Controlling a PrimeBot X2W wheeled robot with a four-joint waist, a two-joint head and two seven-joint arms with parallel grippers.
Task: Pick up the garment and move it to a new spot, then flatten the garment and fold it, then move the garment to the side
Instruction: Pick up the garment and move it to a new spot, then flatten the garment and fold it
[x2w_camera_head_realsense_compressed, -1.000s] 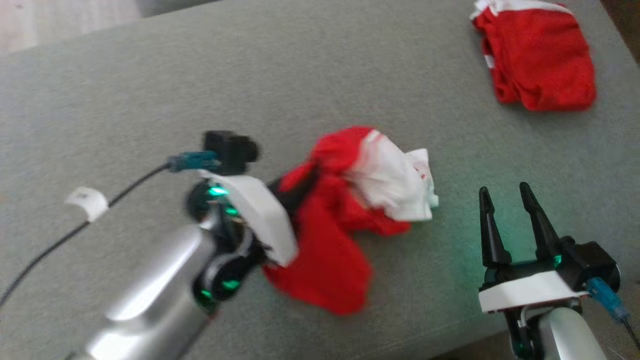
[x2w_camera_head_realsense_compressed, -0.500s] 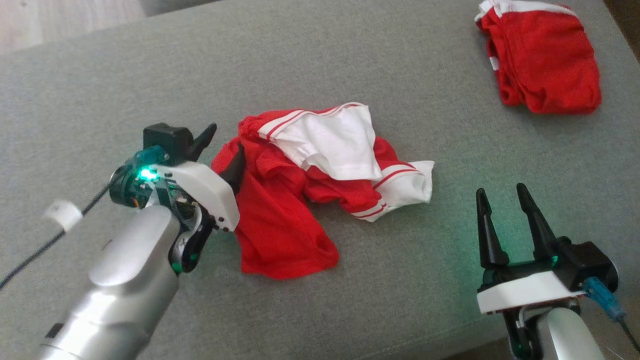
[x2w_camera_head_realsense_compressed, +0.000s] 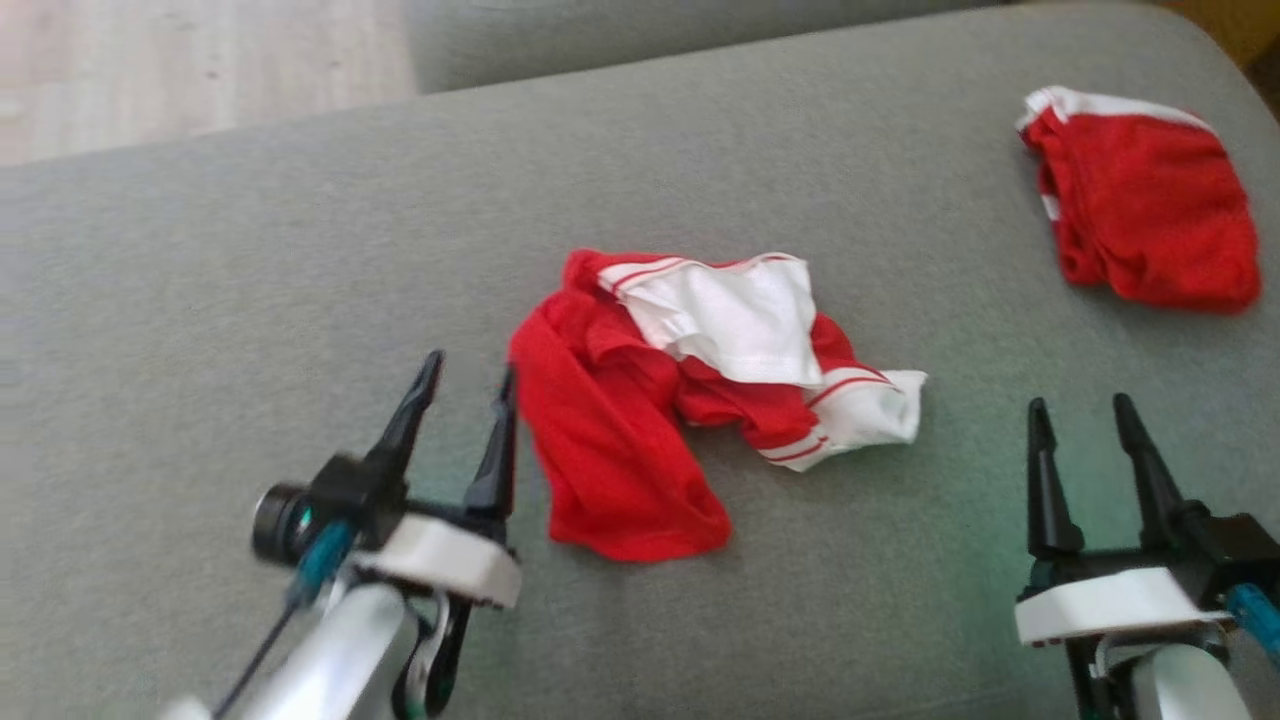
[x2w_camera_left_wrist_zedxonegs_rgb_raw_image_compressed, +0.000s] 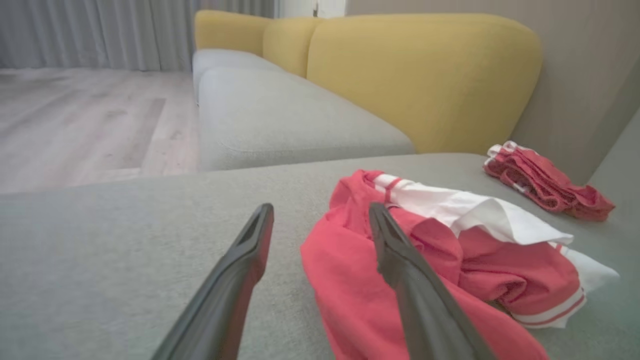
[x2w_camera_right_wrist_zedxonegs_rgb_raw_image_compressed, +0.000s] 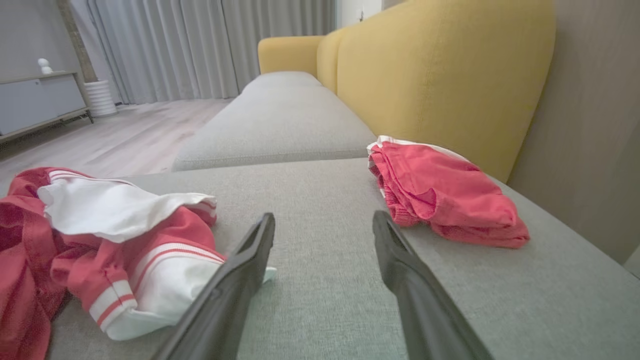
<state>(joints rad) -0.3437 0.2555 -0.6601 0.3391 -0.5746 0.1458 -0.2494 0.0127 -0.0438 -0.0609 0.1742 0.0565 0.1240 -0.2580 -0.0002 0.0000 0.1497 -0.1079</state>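
Garment (x2w_camera_head_realsense_compressed: 620, 450), red and white: crumpled, lying mid-cushion (x2w_camera_head_realsense_compressed: 250, 260), grey. Left gripper (x2w_camera_head_realsense_compressed: 470, 368): fingers apart, empty, just beside the garment's left edge. Right gripper (x2w_camera_head_realsense_compressed: 1080, 402): fingers apart, empty, near its right. Folded red cloth (x2w_camera_head_realsense_compressed: 1150, 235): far right, well apart.

No readable text, label, brand, number or sign: none on the crumpled red-and-white garment (x2w_camera_head_realsense_compressed: 640, 440), the folded red garment (x2w_camera_head_realsense_compressed: 1150, 225) at far right, or the grey cushion (x2w_camera_head_realsense_compressed: 250, 280).
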